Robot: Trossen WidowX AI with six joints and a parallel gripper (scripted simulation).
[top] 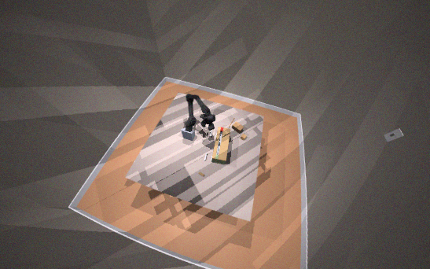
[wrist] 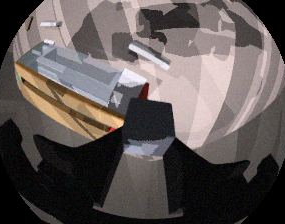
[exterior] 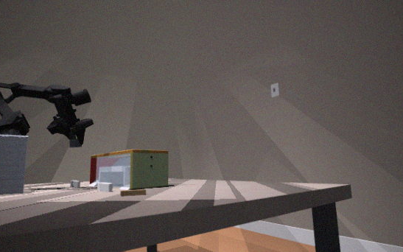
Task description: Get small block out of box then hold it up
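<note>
- The jaws are clenched on a small dark block (exterior: 76,143) (wrist: 149,119).
- It hangs above the surface (top: 227,189) (exterior: 264,189) (wrist: 193,95), left of the clear-fronted box (top: 222,151) (exterior: 149,169) (wrist: 68,93) in the exterior view.

You find no readable text, label, brand, number or sign in any view. Box (top: 225,151) (exterior: 149,169) (wrist: 68,107): green end bears two small dark dots, no lettering you can make out. Wall plate (top: 394,135) (exterior: 275,90): pale, dark mark at middle, too small for you to read. Arm (top: 198,103) (exterior: 32,91): black, no marking legible to you.
</note>
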